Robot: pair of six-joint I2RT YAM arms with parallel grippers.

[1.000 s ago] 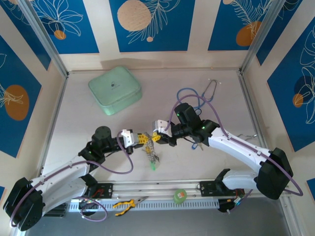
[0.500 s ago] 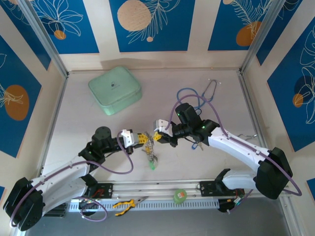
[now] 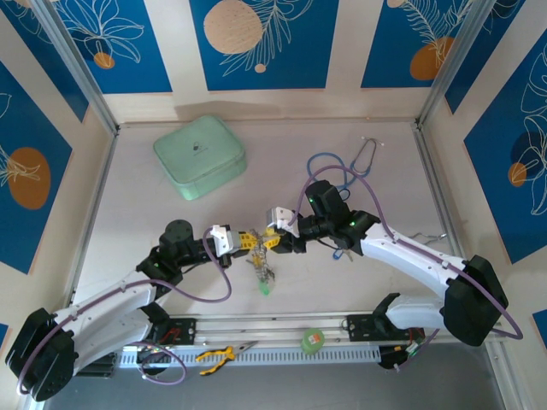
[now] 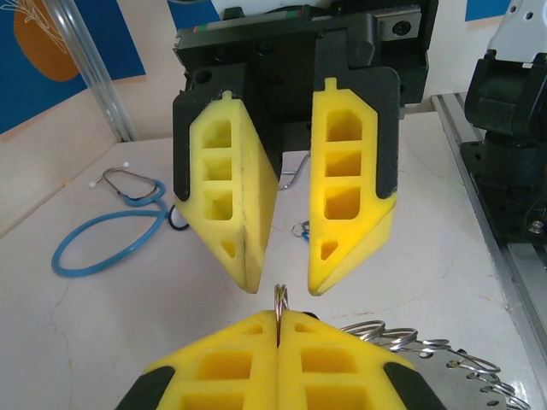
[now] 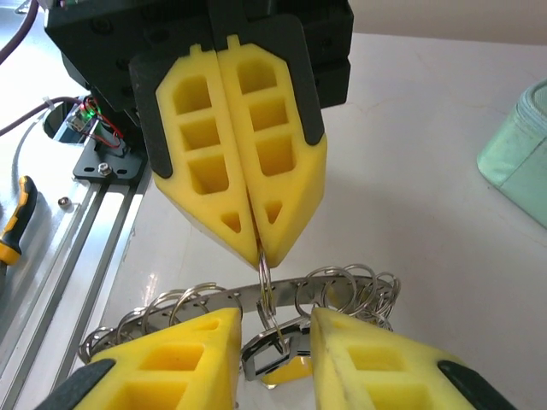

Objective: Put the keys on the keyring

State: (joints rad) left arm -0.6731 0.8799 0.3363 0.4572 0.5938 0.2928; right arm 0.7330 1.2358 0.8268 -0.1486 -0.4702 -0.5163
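Note:
The keyring [image 5: 248,295] is a flat silvery band with holes, carrying several small split rings. It hangs between both grippers above the table [image 3: 137,205]. My left gripper [image 4: 280,318] is shut on one small split ring [image 4: 280,297] of it, and the same grip shows from the right wrist [image 5: 259,248]. My right gripper [image 5: 275,323] stands open right opposite, its fingers [image 4: 350,188] either side of that ring without touching it. A yellow label tag in a metal frame [image 5: 285,372] hangs between the open jaws. In the top view the left gripper [image 3: 248,241] and right gripper [image 3: 275,237] meet tip to tip, with the keyring [image 3: 263,269] and a green tag [image 3: 267,290] dangling below.
A mint-green case [image 3: 199,155] lies at the back left. A blue stethoscope [image 3: 342,171] lies behind the right arm, and a small blue-tagged key [image 4: 299,229] rests on the table in front of it. Yellow-handled pliers [image 3: 218,353] and a tape roll [image 3: 313,340] sit on the front rail.
My right gripper has opened and let go of what it pinched at the ring. The left gripper has stayed shut in place.

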